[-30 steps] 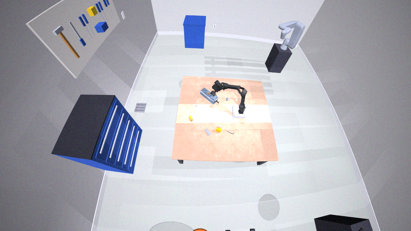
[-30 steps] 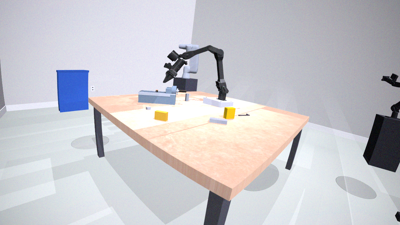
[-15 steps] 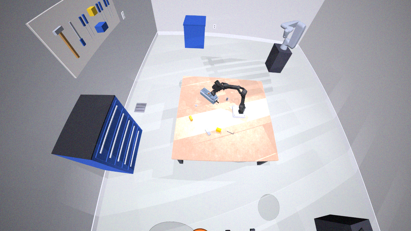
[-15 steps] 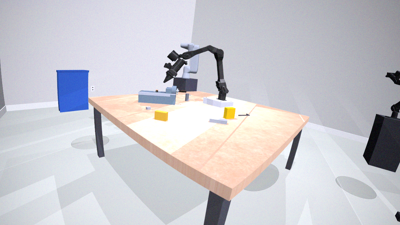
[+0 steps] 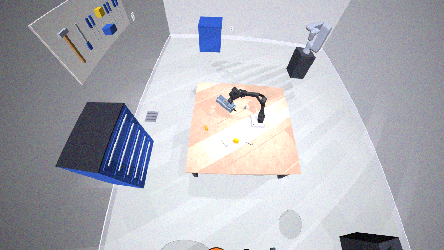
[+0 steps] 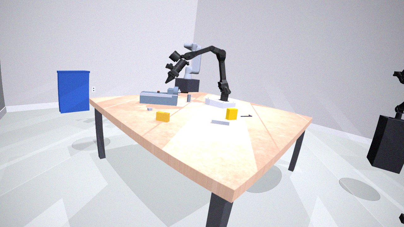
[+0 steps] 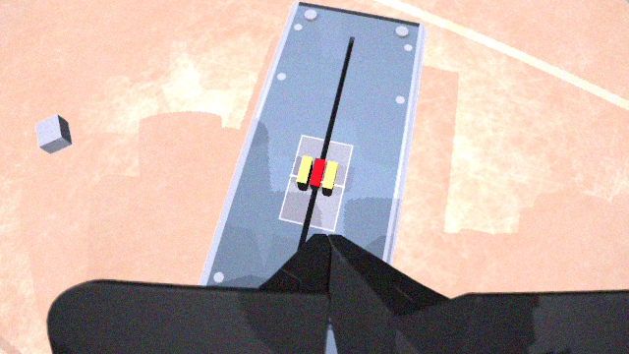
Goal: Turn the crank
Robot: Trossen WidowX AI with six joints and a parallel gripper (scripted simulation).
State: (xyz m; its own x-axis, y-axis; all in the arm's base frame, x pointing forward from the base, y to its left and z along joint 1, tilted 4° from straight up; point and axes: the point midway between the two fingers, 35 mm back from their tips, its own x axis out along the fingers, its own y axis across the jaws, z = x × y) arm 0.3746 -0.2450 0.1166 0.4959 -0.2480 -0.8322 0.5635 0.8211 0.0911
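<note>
The blue-grey slide machine (image 5: 221,103) (image 6: 158,100) (image 7: 373,74) lies on the table. In the wrist view its red pointer (image 7: 316,172) stands between the left brass mark (image 7: 304,170) and the right brass mark (image 7: 329,175); their ends look level, with no offset that I can see. The black crank handle (image 5: 235,110) sticks out at the machine's near right end. My gripper (image 5: 229,101) (image 6: 166,82) (image 7: 325,248) is shut and empty. It hangs above the machine, away from the handle. The handle is outside the wrist view.
A small grey cube (image 5: 212,114) (image 6: 149,108) (image 7: 51,133) lies beside the machine. A grey upright block (image 5: 245,107) (image 6: 188,98) stands between machine and arm base. An orange block (image 5: 206,127) (image 6: 163,116), a yellow block (image 5: 236,140) (image 6: 231,113) and a pale bar (image 6: 220,122) lie farther off.
</note>
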